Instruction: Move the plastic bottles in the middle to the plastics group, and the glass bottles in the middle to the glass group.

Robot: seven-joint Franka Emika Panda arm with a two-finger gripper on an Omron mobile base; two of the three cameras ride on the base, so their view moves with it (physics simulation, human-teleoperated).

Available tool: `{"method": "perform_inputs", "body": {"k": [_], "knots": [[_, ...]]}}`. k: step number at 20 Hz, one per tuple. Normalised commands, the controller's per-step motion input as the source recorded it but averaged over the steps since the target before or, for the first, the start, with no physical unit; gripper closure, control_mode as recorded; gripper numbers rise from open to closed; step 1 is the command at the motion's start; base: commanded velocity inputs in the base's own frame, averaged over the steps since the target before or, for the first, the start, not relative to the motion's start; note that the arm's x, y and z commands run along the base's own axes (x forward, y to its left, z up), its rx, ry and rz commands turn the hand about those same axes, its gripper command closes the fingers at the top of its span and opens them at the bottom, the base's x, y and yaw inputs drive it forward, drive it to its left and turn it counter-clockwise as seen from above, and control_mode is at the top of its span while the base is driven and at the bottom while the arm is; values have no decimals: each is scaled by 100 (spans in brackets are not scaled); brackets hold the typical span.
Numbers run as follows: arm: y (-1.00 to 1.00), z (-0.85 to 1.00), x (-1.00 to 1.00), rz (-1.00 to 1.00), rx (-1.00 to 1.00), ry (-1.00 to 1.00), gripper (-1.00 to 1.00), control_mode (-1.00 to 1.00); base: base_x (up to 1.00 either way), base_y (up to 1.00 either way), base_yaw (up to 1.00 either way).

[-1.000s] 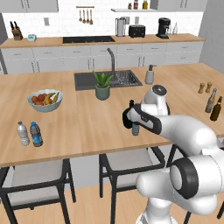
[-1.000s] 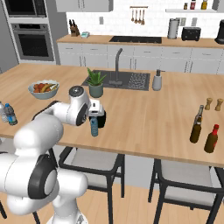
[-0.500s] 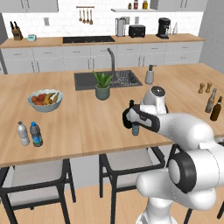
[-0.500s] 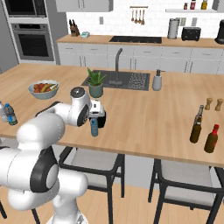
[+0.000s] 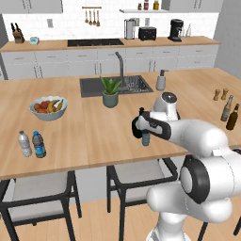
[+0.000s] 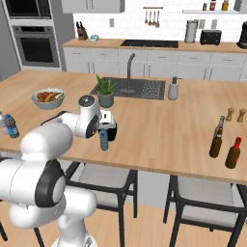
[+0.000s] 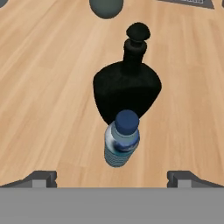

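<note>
In the hand view, the small water bottle (image 7: 122, 142) stands in the lower middle of the frame, with its blue cap up. The gripper (image 7: 112, 177) is open wide, one dark tip at each bottom corner, and holds nothing. The black flask (image 7: 127, 89) stands just behind the bottle, in the middle of the frame.

In the left base view, two little bottles (image 5: 31, 144) stand at the left edge of the counter (image 5: 89, 136). A tall brown bottle (image 5: 227, 108) and a dark bottle (image 5: 232, 117) stand at the right edge.
</note>
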Motion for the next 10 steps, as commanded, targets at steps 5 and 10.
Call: {"method": "perform_inputs", "body": {"k": [5, 10], "knots": [[0, -7, 15, 0, 0, 0, -100, -100, 0, 0, 0], [0, -10, 13, 0, 0, 0, -100, -100, 0, 0, 0]]}}
